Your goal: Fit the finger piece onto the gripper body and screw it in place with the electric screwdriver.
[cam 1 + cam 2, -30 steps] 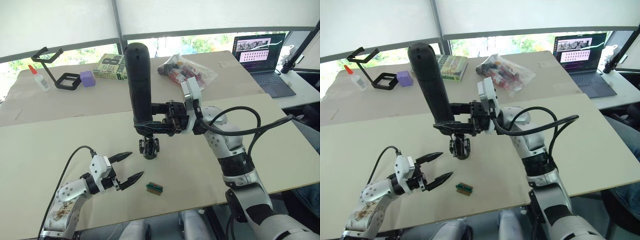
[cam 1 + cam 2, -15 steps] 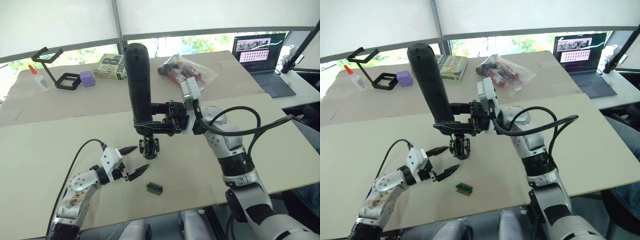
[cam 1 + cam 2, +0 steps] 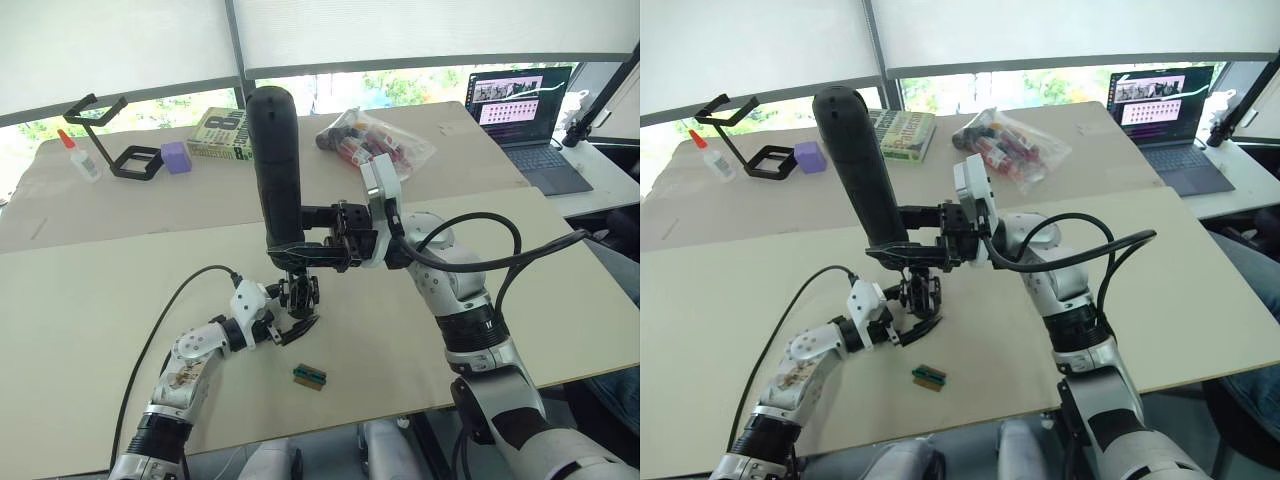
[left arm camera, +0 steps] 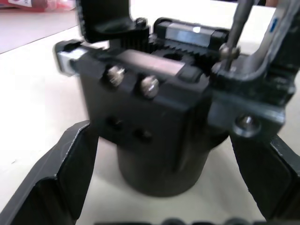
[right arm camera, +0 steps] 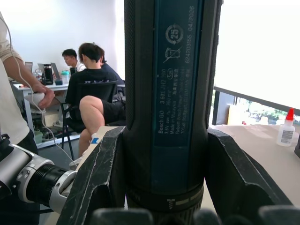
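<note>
Looking across the table from our left, we see at the far edge a small glue bottle, a black wire-frame stand, a purple block and a book. Nearer us, the left gripper reaches in low over the tabletop with its two black fingers spread apart, one on each side of the gripper body. In the left wrist view the gripper body sits between those fingers with a gap on both sides, so the left gripper is open and not clamped on it. We cannot pick out the finger piece as a separate part; the one pointed finger on the body is too small to judge.

Just in front of the gripper body, closer to the table's near edge, lies a small green-and-brown block, apart from both grippers.

Directly above the gripper body stands the electric screwdriver, nearly upright, rounded end up, its thin bit pointing down onto the top of the body. The right gripper holds it near its lower end, and in the right wrist view its fingers press against both sides of the barrel.

Further right lie a clear bag of small items and an open laptop on the neighbouring desk.
</note>
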Controlling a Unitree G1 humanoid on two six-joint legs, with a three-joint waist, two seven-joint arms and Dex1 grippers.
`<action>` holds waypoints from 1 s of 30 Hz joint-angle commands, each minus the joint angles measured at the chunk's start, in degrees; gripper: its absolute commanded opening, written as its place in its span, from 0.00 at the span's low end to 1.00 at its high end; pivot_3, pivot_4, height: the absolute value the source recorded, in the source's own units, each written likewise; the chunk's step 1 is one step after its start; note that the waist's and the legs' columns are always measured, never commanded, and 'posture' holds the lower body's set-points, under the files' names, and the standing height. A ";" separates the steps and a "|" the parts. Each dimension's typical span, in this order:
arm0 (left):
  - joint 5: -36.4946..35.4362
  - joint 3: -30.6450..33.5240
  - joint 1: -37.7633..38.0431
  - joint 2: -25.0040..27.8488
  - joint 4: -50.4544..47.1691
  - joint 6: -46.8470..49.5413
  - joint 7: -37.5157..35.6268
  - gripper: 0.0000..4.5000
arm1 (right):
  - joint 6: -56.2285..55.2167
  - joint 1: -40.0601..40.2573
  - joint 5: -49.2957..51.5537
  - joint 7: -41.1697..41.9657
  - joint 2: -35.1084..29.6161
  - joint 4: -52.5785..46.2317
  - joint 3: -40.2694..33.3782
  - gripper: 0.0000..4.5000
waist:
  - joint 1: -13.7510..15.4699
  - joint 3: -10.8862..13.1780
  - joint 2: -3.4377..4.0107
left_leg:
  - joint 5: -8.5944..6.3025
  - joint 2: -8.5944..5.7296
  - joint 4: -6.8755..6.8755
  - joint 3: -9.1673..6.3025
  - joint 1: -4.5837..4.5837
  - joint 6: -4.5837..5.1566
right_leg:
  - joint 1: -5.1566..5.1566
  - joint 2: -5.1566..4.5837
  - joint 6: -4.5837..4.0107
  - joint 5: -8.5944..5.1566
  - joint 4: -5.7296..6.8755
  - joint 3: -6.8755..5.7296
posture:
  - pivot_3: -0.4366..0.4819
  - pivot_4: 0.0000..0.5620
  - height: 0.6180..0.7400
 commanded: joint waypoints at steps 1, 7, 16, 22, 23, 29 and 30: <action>0.40 -0.28 -0.62 0.44 -0.42 0.23 -0.75 1.00 | -0.57 -1.03 0.34 -0.26 0.19 -2.75 -0.26 0.43 | -0.06 0.00 0.00 | 0.00 0.00 0.00 0.00 0.00 0.00 | 0.00 0.00 0.00 0.00 0.00 0.00 | 0.48 0.27 1.00; 0.75 -0.33 -0.58 1.89 0.06 1.71 -1.80 0.70 | -0.51 -0.78 0.31 -0.36 0.08 -2.96 -0.18 0.43 | -0.08 0.00 0.00 | 0.00 0.01 0.01 0.00 0.00 0.00 | 0.00 0.00 0.00 0.00 0.01 0.00 | 0.48 0.27 1.00; 1.24 -1.01 -0.18 1.85 -0.13 1.69 -1.51 0.54 | -0.65 -0.34 -0.28 -0.87 0.13 -2.79 0.19 0.43 | -0.07 -0.02 0.00 | 0.00 0.00 0.00 0.00 0.02 0.00 | 0.00 -0.01 0.00 0.00 0.01 0.00 | 0.48 0.27 1.00; 1.27 -1.15 0.03 1.51 -0.63 1.61 -1.22 0.54 | 0.04 -0.05 -1.96 -1.63 -0.17 -1.92 1.91 0.43 | -0.04 -0.05 0.00 | 0.00 0.00 0.01 0.00 0.03 0.00 | 0.02 -0.01 0.00 0.00 0.01 0.00 | 0.48 0.27 1.00; 1.25 -1.14 0.14 1.48 -0.78 1.64 -1.18 0.54 | 0.15 -0.01 -2.38 -1.84 -0.13 -1.59 2.30 0.43 | -0.04 -0.08 0.00 | 0.00 -0.01 0.01 0.00 0.03 0.00 | 0.02 -0.01 0.00 0.00 0.01 0.00 | 0.48 0.27 1.00; 1.14 -0.91 0.51 1.32 -1.08 1.72 -1.07 0.54 | 2.26 0.17 -3.94 -3.97 0.14 -0.80 4.40 0.43 | -0.07 -0.20 0.02 | 0.00 0.00 0.01 0.00 0.10 0.00 | 0.08 -0.01 0.00 0.00 0.02 0.01 | 0.48 0.27 1.00; 1.09 -0.88 0.52 1.31 -1.06 1.74 -1.07 0.54 | 2.96 0.27 -4.07 -3.98 -0.15 -0.89 4.98 0.43 | -0.07 -0.21 0.03 | 0.00 0.00 0.00 0.00 0.12 0.00 | 0.08 -0.01 0.00 0.00 0.02 0.01 | 0.48 0.27 1.00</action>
